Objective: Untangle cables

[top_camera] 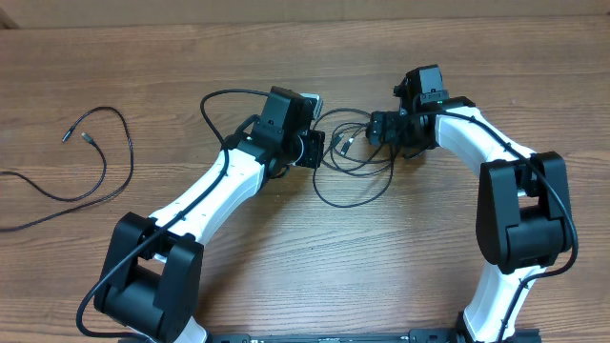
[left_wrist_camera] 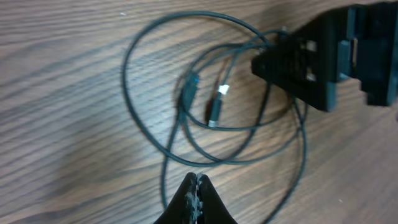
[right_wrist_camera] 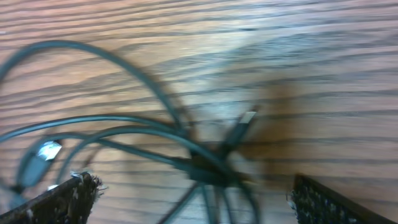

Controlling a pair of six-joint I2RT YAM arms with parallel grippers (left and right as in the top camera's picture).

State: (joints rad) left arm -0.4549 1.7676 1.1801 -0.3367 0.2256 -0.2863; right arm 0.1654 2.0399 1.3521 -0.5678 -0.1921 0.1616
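Tangle of cables point(top_camera: 355, 160) sits mid-table, between both grippers. A separate cord point(top_camera: 100, 157) lies well apart at 9 o'clock. Left gripper point(left_wrist_camera: 196, 190), at the tangle's 9 o'clock, is pressed together at the loop edge; can't tell if a strand is caught. Right gripper point(right_wrist_camera: 189, 202) is spread wide over the knot. Looks like the grab-and-separate step. Next: right needs to close on one strand only, then pull toward 3 o'clock.

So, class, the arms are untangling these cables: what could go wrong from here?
The left gripper is shut at the edge of the tangled cables. Whether it pinches a strand is unclear, so a pull might slip or drag the whole bundle.
The right gripper stands open over several crossing strands and a plug; closing could trap more than one.
Both grippers sit close together and might collide.
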